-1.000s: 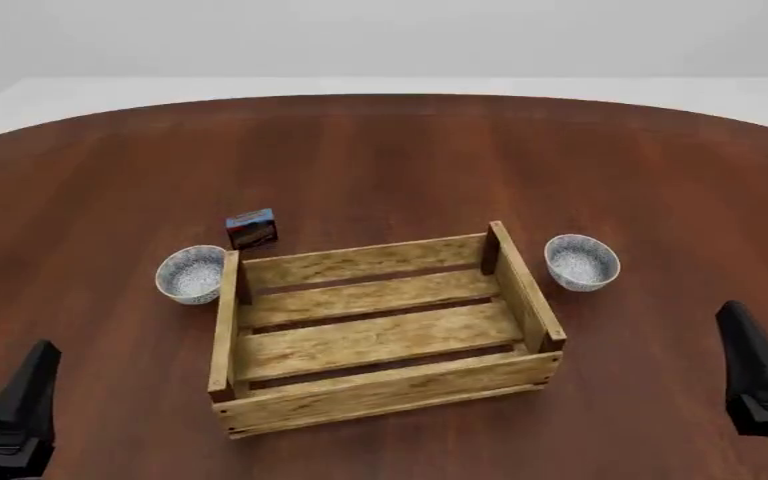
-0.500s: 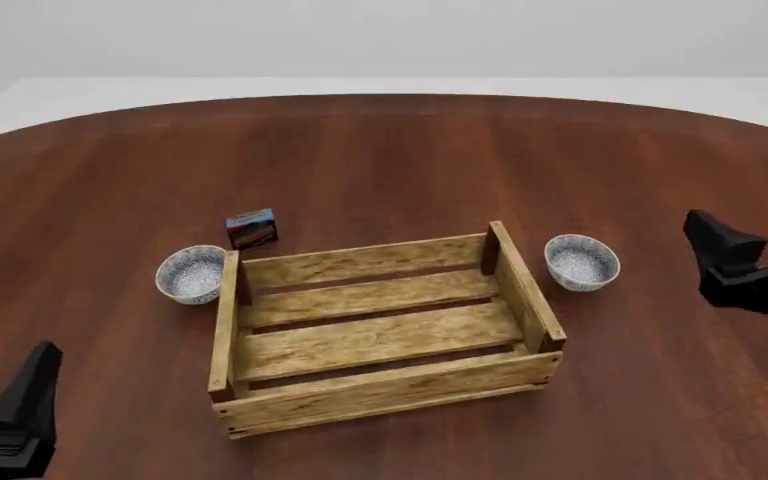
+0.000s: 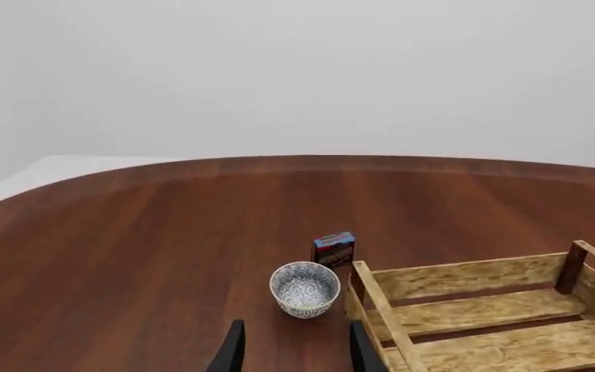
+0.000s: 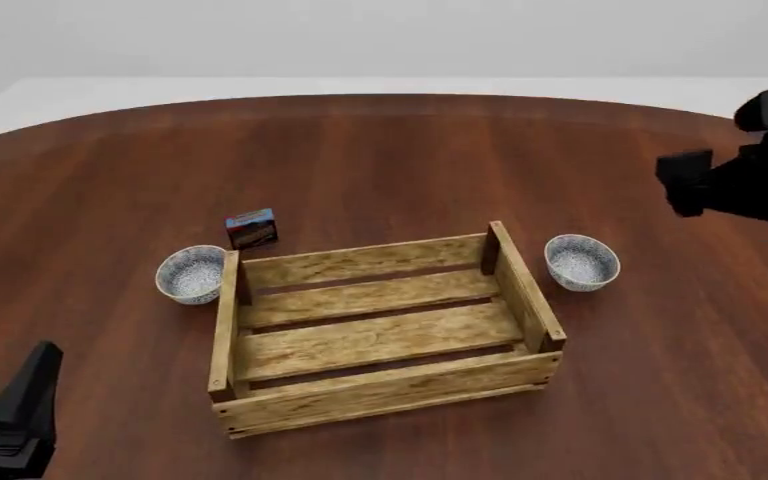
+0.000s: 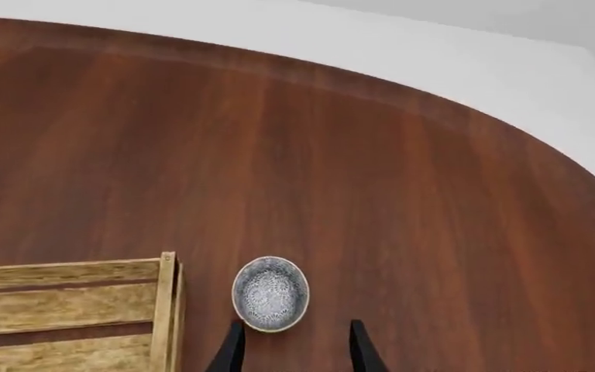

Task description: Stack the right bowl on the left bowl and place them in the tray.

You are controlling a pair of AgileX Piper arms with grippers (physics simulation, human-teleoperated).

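Right wrist view shows open, empty jaws above the right bowl [image 5: 270, 294], probably light, stiff and slippery, best pinched at its rim.

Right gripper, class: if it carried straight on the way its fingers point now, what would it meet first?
Most likely the right bowl. In the wrist view the open right gripper looks down with that bowl just ahead, slightly off centre toward one finger. Depth is unclear, so it might clip the rim or land on the table beside it.

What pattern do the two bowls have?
Both bowls, left and right, are white with fine dark speckling; clearest in the left wrist view.
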